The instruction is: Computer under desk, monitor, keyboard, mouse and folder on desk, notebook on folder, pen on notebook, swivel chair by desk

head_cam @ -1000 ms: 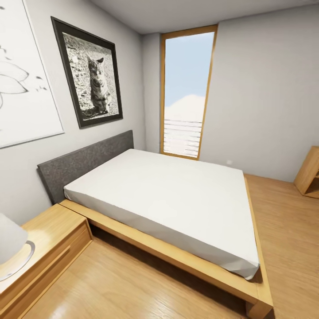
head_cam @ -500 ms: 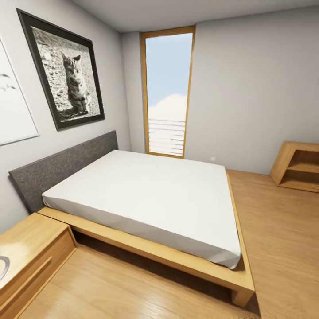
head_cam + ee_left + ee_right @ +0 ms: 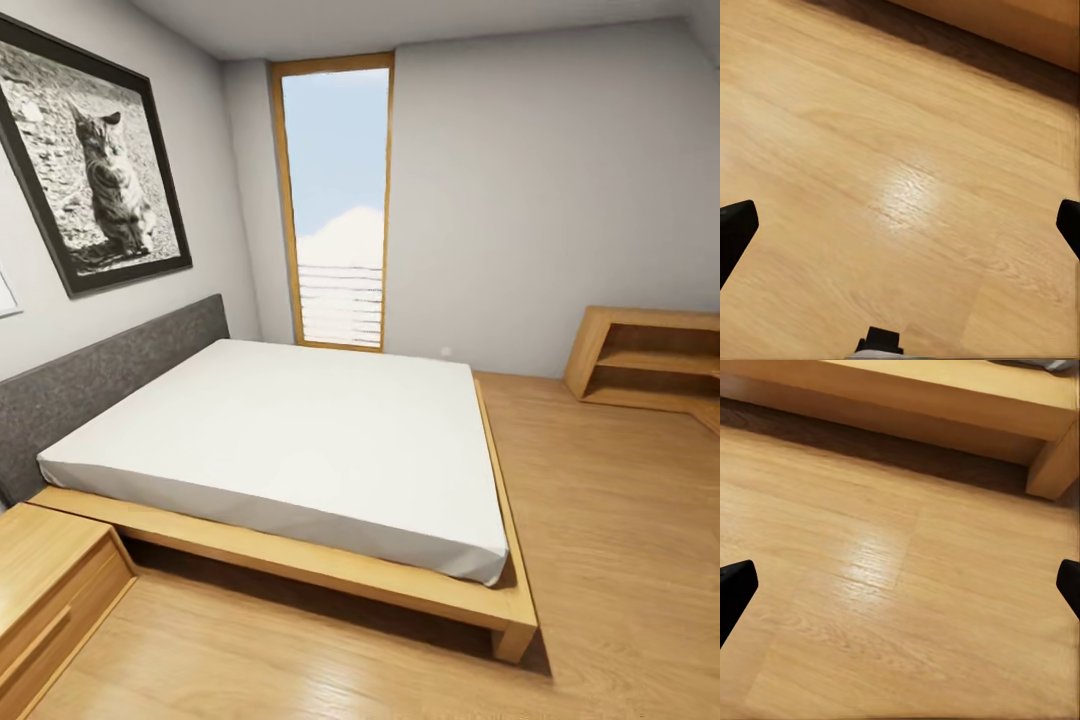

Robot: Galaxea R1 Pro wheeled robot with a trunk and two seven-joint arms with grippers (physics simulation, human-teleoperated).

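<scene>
The desk, the swivel chair and the task's other things are out of view. The head view looks across a bedroom. In the left wrist view my left gripper (image 3: 900,229) is open, its two black fingertips (image 3: 735,232) far apart over bare wooden floor (image 3: 900,150). My right gripper (image 3: 900,589) is open too, its fingertips (image 3: 735,592) spread wide above the floor (image 3: 885,585) near the bed frame's corner (image 3: 1054,465).
A low wooden bed (image 3: 290,440) with a white mattress and grey headboard takes up the middle. A wooden nightstand (image 3: 50,580) stands at the near left. A light wooden shelf unit (image 3: 645,360) sits by the right wall. A tall window (image 3: 340,200) is at the back, with a cat picture (image 3: 95,170) on the left wall.
The camera has turned to the right: bed, window and cat picture sit further left in the picture, the lamp on the nightstand has left it, and the wooden shelf unit shows more.
</scene>
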